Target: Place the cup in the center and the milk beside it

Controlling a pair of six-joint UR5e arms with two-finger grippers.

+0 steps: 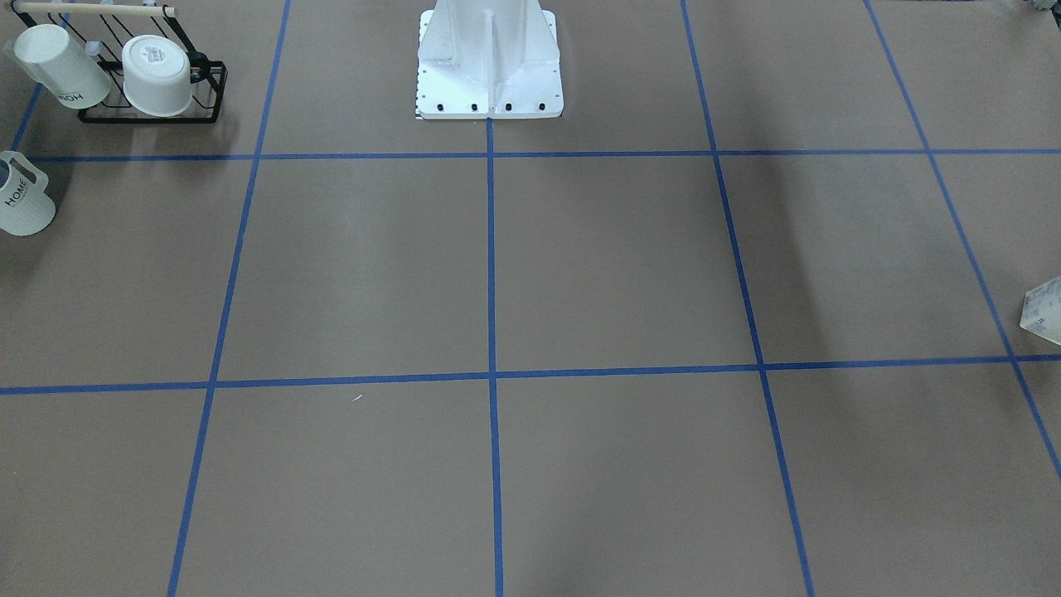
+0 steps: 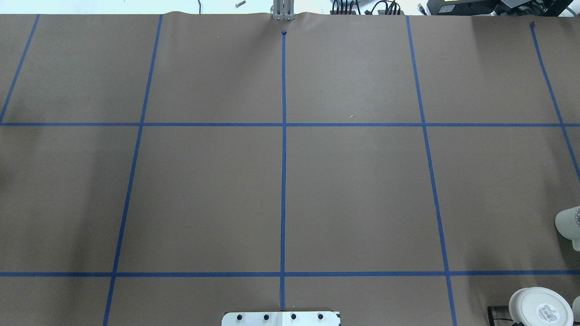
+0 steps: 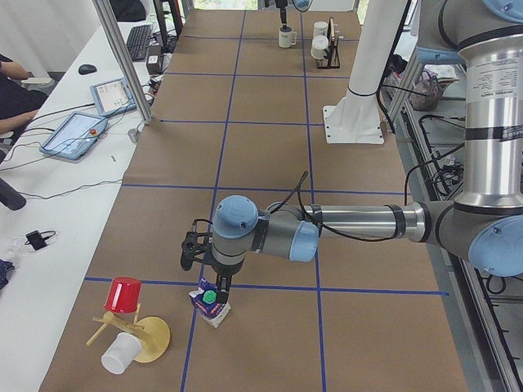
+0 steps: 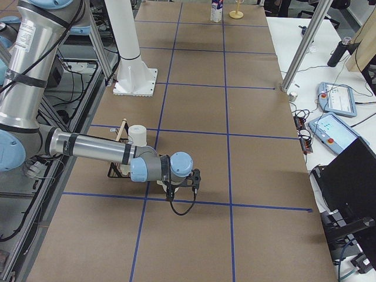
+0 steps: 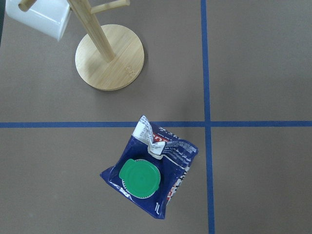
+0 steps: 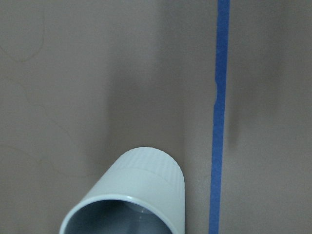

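The cup (image 1: pixel 21 197), a white mug with "HOME" lettering, stands upright at the table's end on the robot's right; it shows at the overhead view's right edge (image 2: pixel 570 222) and at the bottom of the right wrist view (image 6: pixel 131 195). My right gripper (image 4: pixel 187 182) hovers close by it; it is open. The milk (image 5: pixel 151 178), a blue carton with a green cap (image 5: pixel 140 178), stands at the opposite end (image 3: pixel 214 309); only its corner shows in the front view (image 1: pixel 1046 308). My left gripper (image 3: pixel 206 273) hangs just above it; it is open.
A black wire rack (image 1: pixel 153 112) with two tilted white mugs stands behind the cup. A wooden cup tree (image 5: pixel 109 56) with a red cup (image 3: pixel 124 294) and a white cup (image 5: pixel 41 17) stands beside the milk. The robot's white base (image 1: pixel 489 62) is at the middle back.
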